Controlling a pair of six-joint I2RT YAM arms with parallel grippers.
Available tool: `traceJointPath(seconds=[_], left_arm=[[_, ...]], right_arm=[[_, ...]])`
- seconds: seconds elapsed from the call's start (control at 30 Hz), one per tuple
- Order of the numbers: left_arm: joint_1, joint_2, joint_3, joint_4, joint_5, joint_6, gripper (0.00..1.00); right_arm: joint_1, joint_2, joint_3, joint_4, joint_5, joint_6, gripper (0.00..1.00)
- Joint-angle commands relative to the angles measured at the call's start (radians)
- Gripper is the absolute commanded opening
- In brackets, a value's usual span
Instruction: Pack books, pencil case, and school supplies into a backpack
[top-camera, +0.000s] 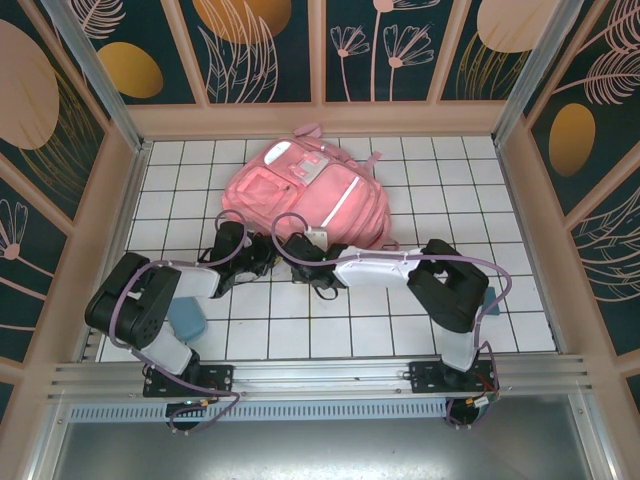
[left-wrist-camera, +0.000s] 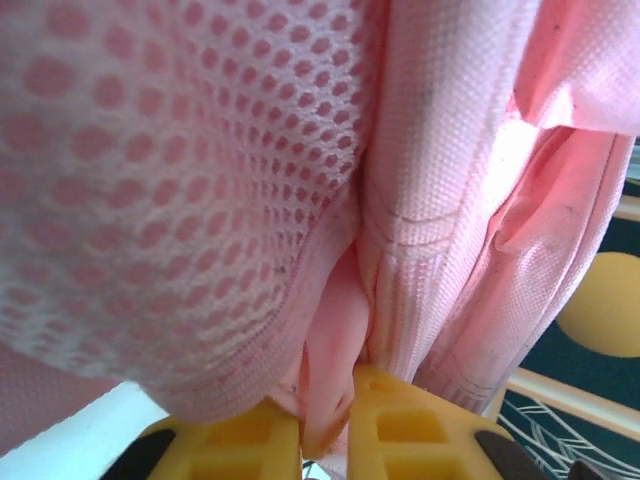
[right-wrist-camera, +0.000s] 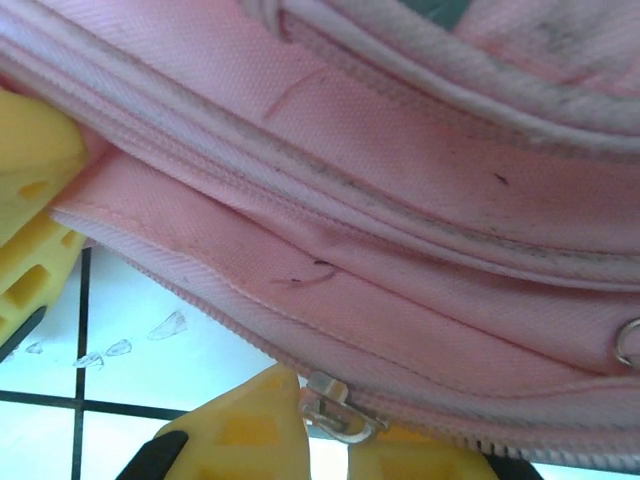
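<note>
backpack (top-camera: 300, 190): pink, lying flat on the table, centre and towards the far side, pale shiny panels facing up, loose straps at its far end
near edge of backpack: both grippers are on it, side by side and close together
left gripper (left-wrist-camera: 325, 425): yellow fingers (left-wrist-camera: 250, 445) nearly together with a fold of pink backpack fabric pinched between them, so it is holding the bag
mesh panel (left-wrist-camera: 150, 180): dotted pink mesh, just beside the pinched fold, running up and left from it
right gripper (right-wrist-camera: 325, 445): jaws narrow, tips closed on the zip pull at the bag's lower zip edge
zip pull (right-wrist-camera: 335, 410): small metal tab, lying across the gap between the right fingertips, touching the zip tape
metal ring (right-wrist-camera: 630, 345): on the bag seam, at the right edge of the right wrist view, apart from the pull
yellow block (right-wrist-camera: 30, 200): at the left edge of the right wrist view, pressed to the pink fabric; can't tell whose finger it is
table (top-camera: 480, 200): white tiles with dark grid lines
pale blue item (top-camera: 187, 320): on the table under the left arm, partly hidden, well apart from the backpack; can't tell what it is
walls (top-camera: 400, 50): dark panels with flower and leaf drawings, tan frames
</note>
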Motion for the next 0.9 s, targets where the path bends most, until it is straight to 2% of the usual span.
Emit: traceJointPath(seconds=[0.0, 0.07, 0.43, 0.63, 0.7, 0.77, 0.87], left_arm=[[0.000, 0.018, 0.031, 0.026, -0.024, 0.005, 0.07], [0.000, 0.020, 0.035, 0.020, -0.030, 0.011, 0.00], [0.000, 0.014, 0.052, -0.056, -0.080, 0.053, 0.00], [0.000, 0.018, 0.054, -0.062, -0.083, 0.059, 0.00], [0.000, 0.020, 0.058, -0.068, -0.080, 0.062, 0.00], [0.000, 0.021, 0.064, -0.075, -0.077, 0.069, 0.00], [0.000, 0.017, 0.072, -0.093, -0.080, 0.079, 0.00]], right_arm=[[-0.006, -0.072, -0.022, -0.095, 0.092, 0.078, 0.05], [-0.006, -0.080, -0.025, -0.135, 0.129, 0.116, 0.06], [-0.013, -0.135, -0.064, -0.313, 0.244, 0.269, 0.06], [-0.068, -0.231, -0.165, -0.313, 0.231, 0.305, 0.06], [-0.079, -0.253, -0.179, -0.302, 0.221, 0.288, 0.07], [-0.084, -0.273, -0.187, -0.240, 0.180, 0.198, 0.11], [-0.086, -0.288, -0.193, -0.140, 0.074, 0.017, 0.26]])
